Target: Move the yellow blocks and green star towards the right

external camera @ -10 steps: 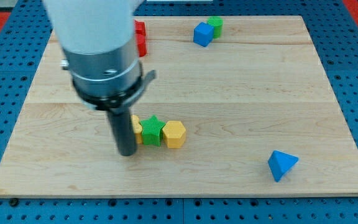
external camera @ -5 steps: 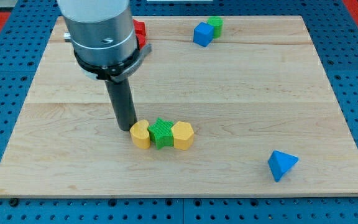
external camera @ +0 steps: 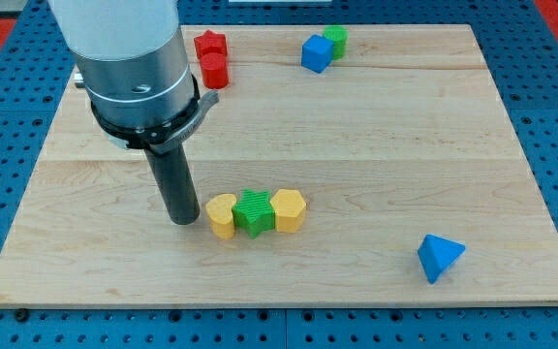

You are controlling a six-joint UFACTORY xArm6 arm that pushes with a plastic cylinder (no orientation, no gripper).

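A green star [external camera: 255,212] sits between two yellow blocks in a row near the board's middle bottom: a rounded yellow block [external camera: 222,215] on its left and a yellow hexagon [external camera: 289,209] on its right, all touching. My tip [external camera: 184,219] rests on the board just left of the rounded yellow block, a small gap apart from it.
Two red blocks [external camera: 211,58] lie at the view's top left, beside the arm. A blue cube [external camera: 315,53] and a green block [external camera: 335,40] sit at the top. A blue triangular block [external camera: 439,257] lies at the bottom right. The wooden board [external camera: 405,145] ends on all sides.
The row of yellow blocks and green star shifted right and slightly down. My tip swung from the row's left up behind it, then back out to the left.
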